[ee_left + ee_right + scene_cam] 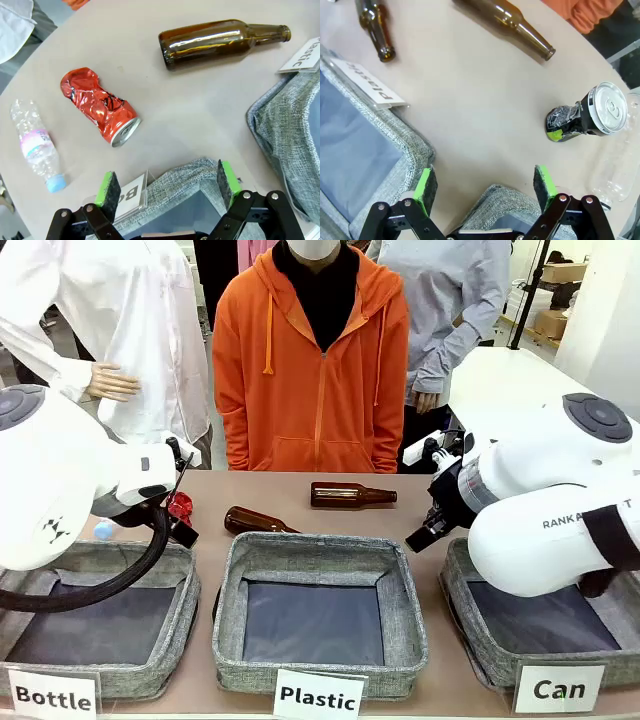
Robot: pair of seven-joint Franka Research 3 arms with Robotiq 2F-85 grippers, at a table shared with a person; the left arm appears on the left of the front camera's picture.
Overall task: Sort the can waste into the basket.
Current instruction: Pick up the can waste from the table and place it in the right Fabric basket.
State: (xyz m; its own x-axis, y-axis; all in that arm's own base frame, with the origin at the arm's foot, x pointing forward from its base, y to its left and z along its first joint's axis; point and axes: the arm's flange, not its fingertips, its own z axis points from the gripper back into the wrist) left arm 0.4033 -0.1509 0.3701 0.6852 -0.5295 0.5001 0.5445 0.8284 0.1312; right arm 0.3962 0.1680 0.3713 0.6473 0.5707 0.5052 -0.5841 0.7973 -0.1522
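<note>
Red can (100, 107): crushed, on its side on the bare table (190, 120), robot's left.
Black can (585, 116): dented, on the table beyond the right gripper (487, 182), near the far edge.
Can basket (458, 585): visible floor bare. Nothing sorted yet; both cans remain.

Left gripper (167, 179): jaws wide, empty, above the Bottle basket (195, 172) rim. Right gripper the same, wide and empty.

Room: the red can has open table all round, with the plastic bottle (37, 145) and brown bottle (220, 42) well apart from it. The black can is tighter, with a clear bottle (620, 170) just beside it; contact unclear. The red can likely faces the longer carry, across to the right.
</note>
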